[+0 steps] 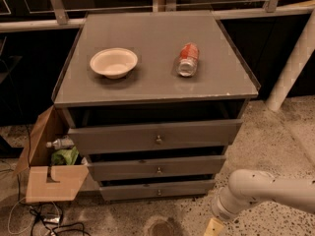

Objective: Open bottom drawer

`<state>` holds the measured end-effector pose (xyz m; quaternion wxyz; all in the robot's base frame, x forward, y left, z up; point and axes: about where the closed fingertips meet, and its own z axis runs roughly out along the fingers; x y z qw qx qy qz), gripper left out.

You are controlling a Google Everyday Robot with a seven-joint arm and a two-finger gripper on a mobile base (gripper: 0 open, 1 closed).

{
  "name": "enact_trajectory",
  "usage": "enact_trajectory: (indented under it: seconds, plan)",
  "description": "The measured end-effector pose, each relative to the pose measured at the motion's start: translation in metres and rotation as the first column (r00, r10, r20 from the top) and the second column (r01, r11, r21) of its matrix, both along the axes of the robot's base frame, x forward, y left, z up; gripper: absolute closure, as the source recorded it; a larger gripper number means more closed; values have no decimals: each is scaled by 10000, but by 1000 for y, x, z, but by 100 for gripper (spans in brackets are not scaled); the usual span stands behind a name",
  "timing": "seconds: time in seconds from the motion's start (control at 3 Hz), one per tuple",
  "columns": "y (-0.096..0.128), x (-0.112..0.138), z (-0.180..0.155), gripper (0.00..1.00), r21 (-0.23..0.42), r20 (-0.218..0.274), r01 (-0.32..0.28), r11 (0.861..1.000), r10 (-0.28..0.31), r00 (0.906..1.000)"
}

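The grey cabinet has three drawers. The bottom drawer (pixel 157 189) is the lowest and slimmest front, with a small round metal knob (pixel 159 192); it stands about flush under the middle drawer (pixel 157 167). The top drawer (pixel 155 136) is above. My white arm (pixel 266 193) comes in from the lower right. My gripper (pixel 214 228) is at the bottom edge, low over the floor, right of and below the bottom drawer, apart from it. Only its yellowish tip shows.
A white bowl (pixel 113 62) and a red can (pixel 188 59) on its side rest on the cabinet top (pixel 152 82). An open cardboard box (pixel 49 173) with a bottle and green item stands left of the cabinet. Cables (pixel 47 222) lie on the floor. A white post (pixel 293 63) stands at right.
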<state>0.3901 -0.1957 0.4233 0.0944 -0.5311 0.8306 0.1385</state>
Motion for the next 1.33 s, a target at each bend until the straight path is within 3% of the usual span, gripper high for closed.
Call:
enact_trajectory:
  seconds: [0.33, 0.67, 1.0, 1.33]
  plan:
    - [0, 0, 0, 0, 0, -4, -1, 10000, 1, 10000]
    - [13, 8, -19, 0, 423, 1, 53, 9991, -53, 10000]
    - [53, 47, -76, 0, 1283, 91, -40, 9917, 29, 10000]
    - [53, 47, -77, 0, 1292, 66, -24, 9916, 15, 10000]
